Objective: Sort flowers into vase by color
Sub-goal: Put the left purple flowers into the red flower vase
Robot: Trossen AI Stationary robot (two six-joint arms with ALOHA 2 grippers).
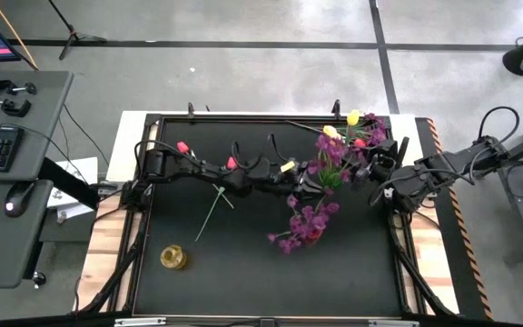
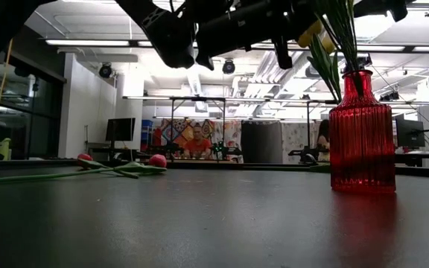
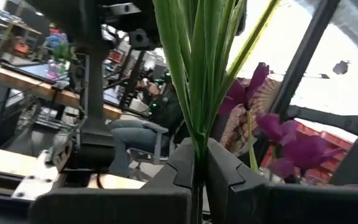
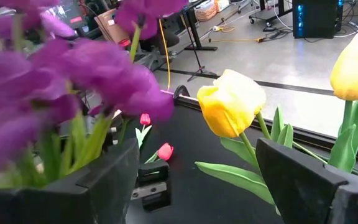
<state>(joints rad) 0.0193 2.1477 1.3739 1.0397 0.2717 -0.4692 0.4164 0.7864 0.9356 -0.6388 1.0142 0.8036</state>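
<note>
A mixed bunch of flowers [image 1: 339,150], yellow tulips and purple sprays on green stems, stands right of the table's middle. My left gripper [image 1: 305,188] is shut on its stems. In the low view green stems and leaves rise from the mouth of a ribbed red vase [image 2: 362,134]. More purple blossoms [image 1: 302,222] spread just nearer. My right gripper [image 4: 210,180] is open amid the blossoms, its fingers either side of a yellow tulip [image 4: 232,102], purple blooms [image 4: 73,74] crowding one finger. Two red tulips [image 2: 157,160] lie on the table at left. My left gripper [image 3: 197,177] pinches a bundle of several green stems [image 3: 196,149] between its two fingers. It comes in about level from the table's left, fingers across the stems. The stems stand upright through the hold; their lower ends are hidden by the fingers.
A small gold vase [image 1: 172,257] stands near the table's left near corner. A loose green stem [image 1: 210,211] lies left of centre, below the left arm. Red tulip heads [image 1: 182,146] show beside that arm. A raised black rim [image 1: 243,116] frames the mat.
</note>
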